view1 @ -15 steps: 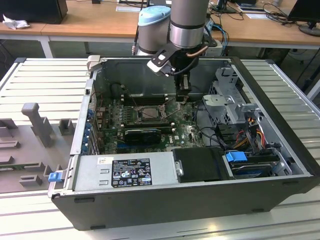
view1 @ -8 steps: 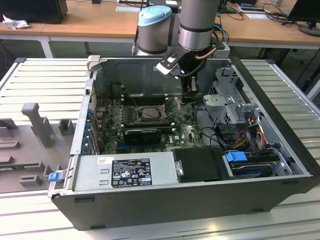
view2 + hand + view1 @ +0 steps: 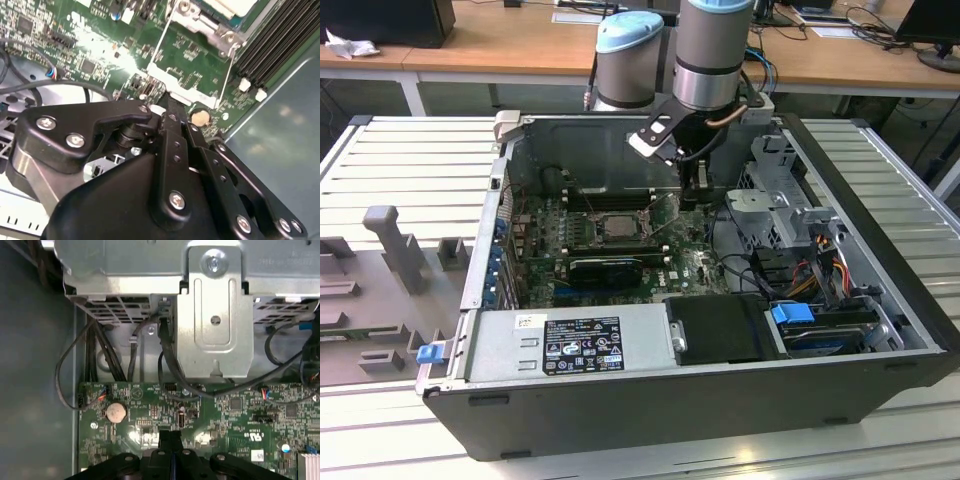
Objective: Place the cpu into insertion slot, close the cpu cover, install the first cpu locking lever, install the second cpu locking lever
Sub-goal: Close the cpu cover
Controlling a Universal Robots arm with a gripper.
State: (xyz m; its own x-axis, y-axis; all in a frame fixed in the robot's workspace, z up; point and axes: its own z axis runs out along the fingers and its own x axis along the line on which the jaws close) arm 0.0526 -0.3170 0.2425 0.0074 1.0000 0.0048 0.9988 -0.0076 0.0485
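The arm (image 3: 710, 50) is lowered steeply from the far side into the open computer case (image 3: 880, 240), and its wrist is turned down toward the green circuit board (image 3: 545, 235). The gripper (image 3: 695, 195) is held just above the board, near the far wall of the case. The insertion slot (image 3: 592, 228) is found just beside it, to the exterior view's left. The cpu (image 3: 618, 226) is seen lying inside this slot as a pale square, and the cpu cover (image 3: 640, 228) appears to stand open beside it.

In the second wrist view a corner of the cpu (image 3: 230, 6) and the silver cpu cover (image 3: 200, 20) are seen beyond the gripper (image 3: 167, 102). The long black memory slots (image 3: 280, 45) are placed beside them, and a round coin battery (image 3: 200, 117) sits close to the fingertips.

In the first wrist view a metal drive cage (image 3: 215, 330) is seen past the edge of the board, and black cables (image 3: 165, 360) are hung in front of it. The coin battery (image 3: 115, 412) is seen again near the gripper (image 3: 171, 436).

The jaws are pressed together with no gap between them. Nothing is seen to be held, and the tips are placed close over the board.
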